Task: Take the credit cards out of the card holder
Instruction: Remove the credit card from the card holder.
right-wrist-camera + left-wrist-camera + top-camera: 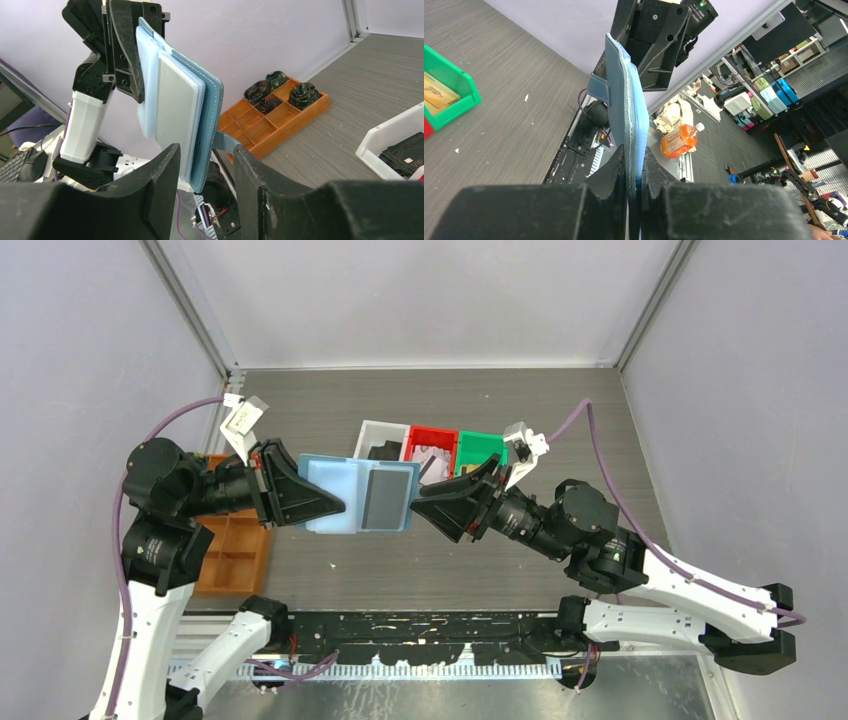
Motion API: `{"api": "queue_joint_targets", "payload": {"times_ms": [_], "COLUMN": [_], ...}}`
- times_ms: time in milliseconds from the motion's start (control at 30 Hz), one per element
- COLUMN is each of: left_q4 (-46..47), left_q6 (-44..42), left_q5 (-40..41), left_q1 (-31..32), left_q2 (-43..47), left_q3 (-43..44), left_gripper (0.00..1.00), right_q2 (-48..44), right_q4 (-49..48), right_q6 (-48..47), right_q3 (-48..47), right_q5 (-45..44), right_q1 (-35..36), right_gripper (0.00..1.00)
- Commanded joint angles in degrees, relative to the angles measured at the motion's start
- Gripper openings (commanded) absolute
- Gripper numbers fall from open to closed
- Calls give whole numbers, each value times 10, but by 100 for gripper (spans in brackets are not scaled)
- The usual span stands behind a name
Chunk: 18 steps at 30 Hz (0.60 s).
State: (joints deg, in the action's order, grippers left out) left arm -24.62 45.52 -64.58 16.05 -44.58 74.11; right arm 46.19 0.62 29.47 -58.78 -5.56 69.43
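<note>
We've got the holder up in the air, open, face up above the table. The left claw is pinching its left edge, fingers pressed tight on the blue. The right claw is spread, one finger on either side of the holder's right edge, and we can't tell if they touch it. Behind, black cards lie in the white bin, and a gold card lies in the green bin.

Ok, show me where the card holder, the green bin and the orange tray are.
card holder (pixel 335 492): top view, on its pale blue inner panel.
green bin (pixel 483 443): top view, on its wall.
orange tray (pixel 300 129): right wrist view, on its outer side wall.
</note>
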Motion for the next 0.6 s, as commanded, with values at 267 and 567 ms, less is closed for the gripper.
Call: {"api": "queue_joint_targets", "payload": {"times_ms": [267,567], "left_q4": [29,29], "left_q6": [11,13], "left_q5": [-9,-8], "left_q1": [1,0], "left_q2": [6,6], "left_q3": [24,25], "left_gripper": [0,0], "right_q2": [9,11], "right_q4": [-31,-39], "right_q6": [-19,-23], "right_q3": [-23,-19], "right_q5": [-15,-29], "right_q1": [3,3], "right_gripper": [46,38]}}
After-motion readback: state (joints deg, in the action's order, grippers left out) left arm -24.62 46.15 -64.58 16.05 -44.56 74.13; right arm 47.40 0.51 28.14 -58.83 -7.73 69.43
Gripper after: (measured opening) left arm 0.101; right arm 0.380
